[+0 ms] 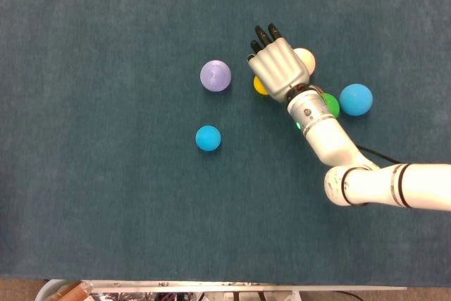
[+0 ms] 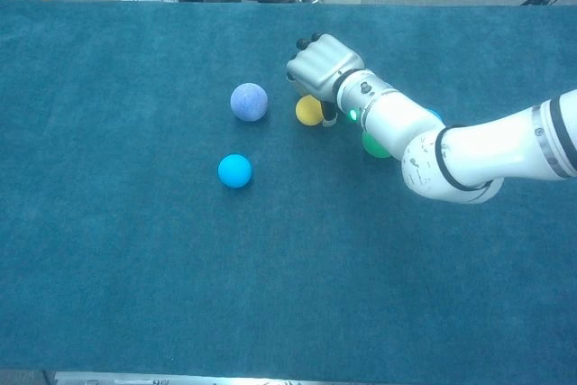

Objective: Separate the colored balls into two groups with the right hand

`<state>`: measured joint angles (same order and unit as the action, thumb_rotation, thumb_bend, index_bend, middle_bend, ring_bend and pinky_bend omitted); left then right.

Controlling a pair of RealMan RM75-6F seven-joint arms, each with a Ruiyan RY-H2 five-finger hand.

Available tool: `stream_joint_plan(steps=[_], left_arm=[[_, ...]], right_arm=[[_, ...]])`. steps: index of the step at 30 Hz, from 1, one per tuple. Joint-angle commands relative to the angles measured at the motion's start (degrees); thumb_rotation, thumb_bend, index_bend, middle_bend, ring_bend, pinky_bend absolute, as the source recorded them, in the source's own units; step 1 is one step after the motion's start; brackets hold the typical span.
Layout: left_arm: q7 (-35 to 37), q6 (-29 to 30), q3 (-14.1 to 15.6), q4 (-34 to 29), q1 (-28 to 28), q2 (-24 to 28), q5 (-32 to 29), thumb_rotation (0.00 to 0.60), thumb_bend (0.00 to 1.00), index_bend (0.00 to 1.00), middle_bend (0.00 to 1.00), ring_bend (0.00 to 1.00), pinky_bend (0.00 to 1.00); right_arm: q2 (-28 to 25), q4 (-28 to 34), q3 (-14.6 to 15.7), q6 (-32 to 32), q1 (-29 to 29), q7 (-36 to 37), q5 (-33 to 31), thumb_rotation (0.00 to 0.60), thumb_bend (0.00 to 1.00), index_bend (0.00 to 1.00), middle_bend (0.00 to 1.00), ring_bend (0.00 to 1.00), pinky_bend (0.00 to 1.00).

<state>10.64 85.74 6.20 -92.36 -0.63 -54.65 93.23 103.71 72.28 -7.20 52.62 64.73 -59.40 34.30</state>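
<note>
Balls sit mid-frame in the head view: your right hand (image 1: 277,68) covers most of the yellow ball (image 1: 259,86), with the cream ball (image 1: 306,59), green ball (image 1: 330,106) and larger blue ball (image 1: 356,99) to its right, the purple ball (image 1: 215,75) and small blue ball (image 1: 208,138) to its left. Fingers look extended, gripping nothing. In the chest view, the hand arches over the yellow ball; sweep it leftward slowly, palm low, so it doesn't roll free.

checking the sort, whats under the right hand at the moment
The yellow ball lies partly under the right hand, its left edge showing. A cream ball peeks out on the hand's far side, and a green ball sits by the wrist. Whether the hand touches any ball is hidden.
</note>
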Motion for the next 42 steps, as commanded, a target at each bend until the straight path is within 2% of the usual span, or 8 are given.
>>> stream_joint_plan(steps=[1,11,24,36,42], left_arm=[[-0.02,-0.01,-0.03,0.05,-0.01,-0.04,-0.08,0.6,0.44,0.32,0.21,0.21,0.2],[-0.33,0.12,-0.2,0.24,-0.11,-0.07,-0.3,0.6,0.44,0.32,0.21,0.21,0.2],[-0.92,0.13,-0.24,-0.17,0.08,-0.17,0.27,0.6,0.44,0.32,0.21,0.21,0.2],[-1.39,0.97,0.03,-0.61,-0.79,0.24,0.0,0.6,0.44,0.32,0.21,0.21,0.2],[-1.39,0.94,-0.02,-0.56,-0.7,0.21,0.21,0.6,0.44,0.32,0.21,0.21,0.2]], right_arm=[[0.34,-0.52,0.05,-0.09,0.04,0.34,0.36,0.6,0.06,0.44,0.25,0.05,0.11],[0.04,-0.08,0.65,-0.14,-0.81,2.29,2.51,0.6,0.06,0.48,0.27,0.06,0.11],[-5.07,10.83,0.98,2.34,-2.58,6.77,10.66,0.6,0.06,0.48,0.27,0.06,0.11],[-3.82,13.37,3.6,2.44,-2.28,4.86,14.51,0.6,0.06,0.48,0.27,0.06,0.11],[-2.42,12.93,3.2,2.85,-1.79,3.73,14.89,0.6,0.06,0.48,0.27,0.06,0.11]])
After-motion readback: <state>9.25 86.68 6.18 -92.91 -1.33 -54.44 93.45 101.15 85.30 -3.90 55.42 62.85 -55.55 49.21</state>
